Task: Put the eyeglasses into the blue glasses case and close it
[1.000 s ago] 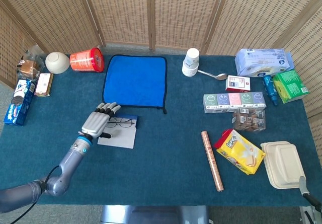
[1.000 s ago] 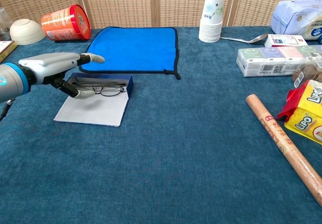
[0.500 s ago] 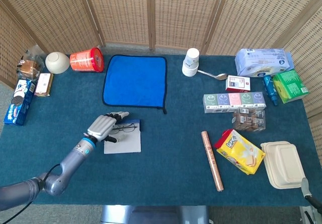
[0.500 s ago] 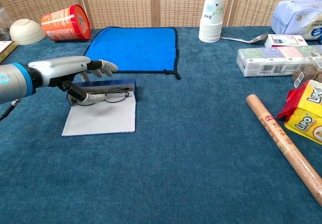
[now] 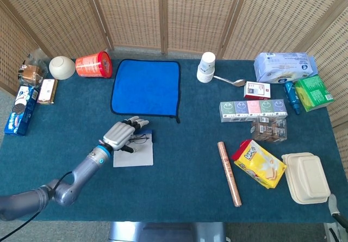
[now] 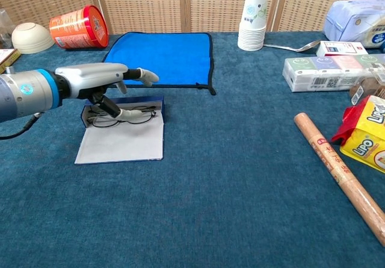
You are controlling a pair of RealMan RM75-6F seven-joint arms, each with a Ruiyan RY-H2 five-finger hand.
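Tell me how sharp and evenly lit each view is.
Head view: even daylight, sharp throughout, soft shadow under the left hand. Chest view: eyeglasses crisp, hand's shadow falls on the blue glasses case, no glare.

We counted two hands, one pair of glasses, one case, one cloth, and one bowl.
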